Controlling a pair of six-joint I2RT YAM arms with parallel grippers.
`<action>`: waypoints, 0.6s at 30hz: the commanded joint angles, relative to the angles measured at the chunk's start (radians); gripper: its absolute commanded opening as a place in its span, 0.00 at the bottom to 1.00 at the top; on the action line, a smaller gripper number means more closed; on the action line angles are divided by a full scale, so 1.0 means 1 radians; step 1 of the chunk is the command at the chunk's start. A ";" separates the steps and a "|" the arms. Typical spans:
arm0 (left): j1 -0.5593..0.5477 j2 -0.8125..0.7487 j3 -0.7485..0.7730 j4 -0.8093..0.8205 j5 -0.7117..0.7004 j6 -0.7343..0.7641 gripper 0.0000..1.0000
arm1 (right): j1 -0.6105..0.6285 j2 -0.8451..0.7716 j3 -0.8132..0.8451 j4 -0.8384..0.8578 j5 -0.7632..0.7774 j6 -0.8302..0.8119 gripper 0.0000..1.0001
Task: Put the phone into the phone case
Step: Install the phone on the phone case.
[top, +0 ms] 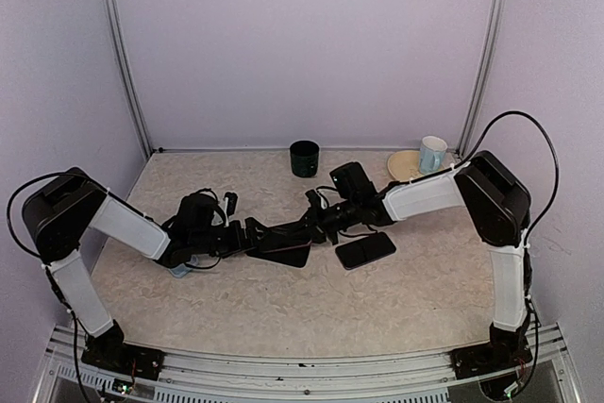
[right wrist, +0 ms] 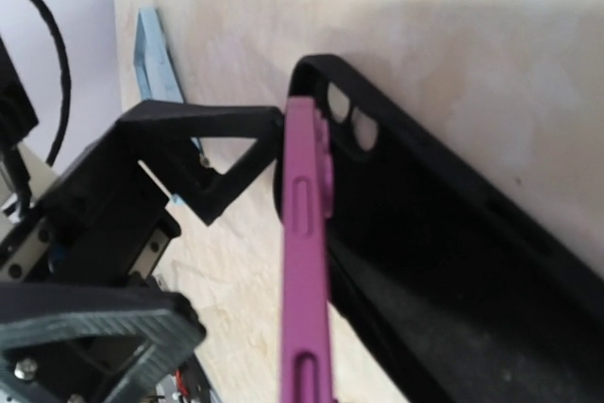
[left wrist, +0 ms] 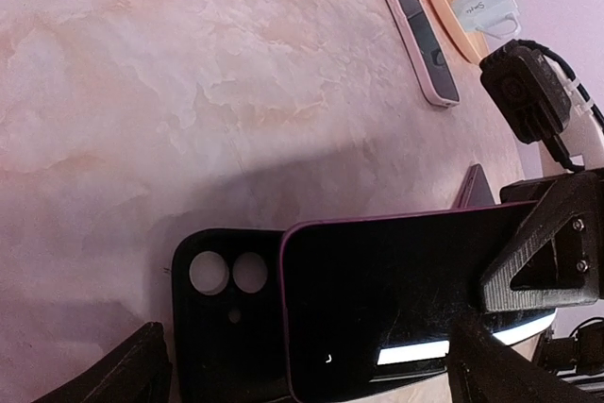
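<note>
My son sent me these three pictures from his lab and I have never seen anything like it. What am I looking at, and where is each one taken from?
These are two robot arms bolted at the near edge of a table. The wide picture looks down from above and behind them. The other two come from small cameras on each arm's wrist, so each shows the phone and case up close.

On the table lie a black phone case, a second phone lying flat beside the arms, a dark cup, and a white mug on a plate at the back.

The right tool is shut on a purple phone, holding it tilted over the case, one edge down near the camera holes. The left tool is open, at the case, gripping nothing.
</note>
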 commanded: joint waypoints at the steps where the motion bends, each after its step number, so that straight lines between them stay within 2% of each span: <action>1: 0.006 0.025 0.023 0.022 -0.007 0.000 0.99 | 0.004 0.025 0.035 0.068 -0.036 0.022 0.00; 18: -0.013 0.046 -0.017 0.103 0.037 -0.045 0.99 | 0.004 0.091 0.030 0.182 -0.092 0.127 0.00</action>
